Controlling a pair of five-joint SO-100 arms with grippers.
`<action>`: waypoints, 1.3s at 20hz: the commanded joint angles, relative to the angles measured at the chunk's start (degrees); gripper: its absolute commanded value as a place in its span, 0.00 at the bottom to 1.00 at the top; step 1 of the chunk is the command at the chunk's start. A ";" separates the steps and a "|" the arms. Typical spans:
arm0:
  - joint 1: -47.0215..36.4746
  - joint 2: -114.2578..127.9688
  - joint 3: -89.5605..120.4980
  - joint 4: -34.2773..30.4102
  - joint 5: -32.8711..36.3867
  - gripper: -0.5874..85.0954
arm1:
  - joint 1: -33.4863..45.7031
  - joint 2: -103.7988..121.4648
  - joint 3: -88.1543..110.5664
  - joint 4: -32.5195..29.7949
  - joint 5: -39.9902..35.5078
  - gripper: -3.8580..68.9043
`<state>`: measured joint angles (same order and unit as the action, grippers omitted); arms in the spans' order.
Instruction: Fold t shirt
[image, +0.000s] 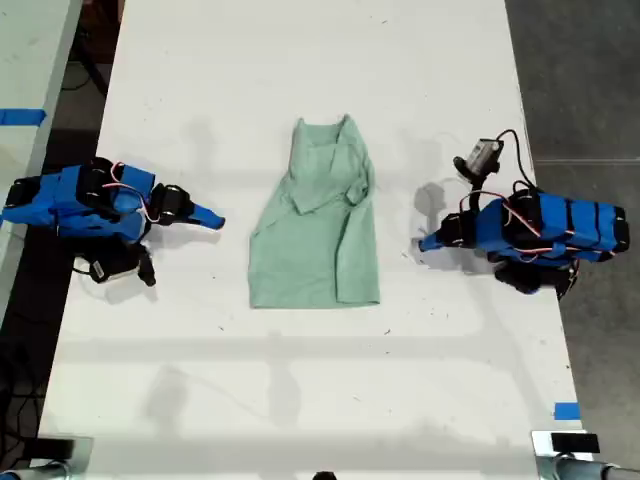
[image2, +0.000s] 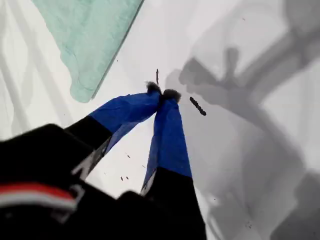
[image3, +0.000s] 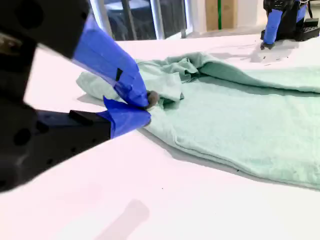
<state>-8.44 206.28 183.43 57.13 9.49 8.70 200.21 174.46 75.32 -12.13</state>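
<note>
Fingers (image2: 167, 135) of the first gripper (image2: 161, 95) are pinched shut and hold nothing. The second gripper (image3: 145, 105) looks shut and empty too. The t shirt (image: 318, 230) lies flat in the middle of the table (image: 300, 400), between the two arms, with its sides already tucked in. Both arms rest low, tips pointing in at the shirt but not touching it. Likely next, each should open wide, slide under a near bottom corner, pinch it, and lift both corners together up to the far collar end.
</note>
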 joint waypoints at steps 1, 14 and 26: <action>0.62 0.09 -0.18 -1.41 0.35 0.01 | -0.18 0.70 0.79 0.62 -0.18 0.07; -2.99 -34.89 -18.90 -3.25 -1.05 0.00 | 0.00 0.70 0.79 0.88 0.00 0.07; 1.23 -65.83 -37.09 -6.68 -2.55 0.00 | -0.18 0.70 0.79 0.53 -0.26 0.07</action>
<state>-10.02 150.29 153.46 52.82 8.53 8.70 200.21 174.46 76.03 -12.13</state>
